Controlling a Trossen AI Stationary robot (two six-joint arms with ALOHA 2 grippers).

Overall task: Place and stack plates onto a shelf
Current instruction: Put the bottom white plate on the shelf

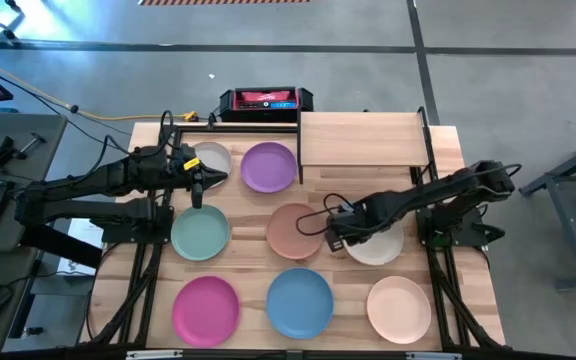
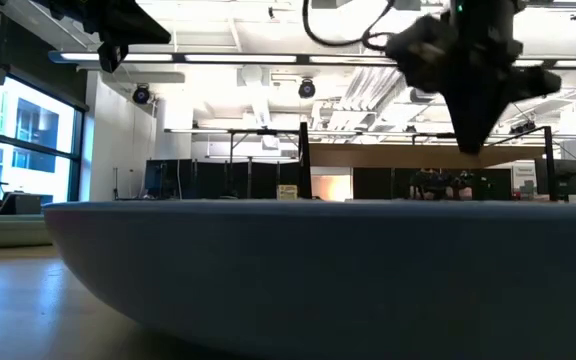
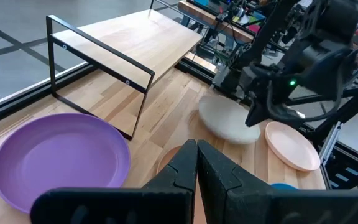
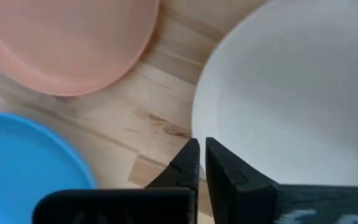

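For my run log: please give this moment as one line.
right pincer: shut, at white plate rim | left pincer: shut, above mint plate | shelf: no plates

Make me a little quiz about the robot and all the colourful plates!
1. True or false: a plate already lies on the shelf.
2. Pick one: the right claw has its tip at the rim of which plate? A) the blue plate B) the white plate C) the pink plate
3. Count: how many plates, including the purple plate, lie on the table?

Key: 1 false; 2 B; 3 eight.
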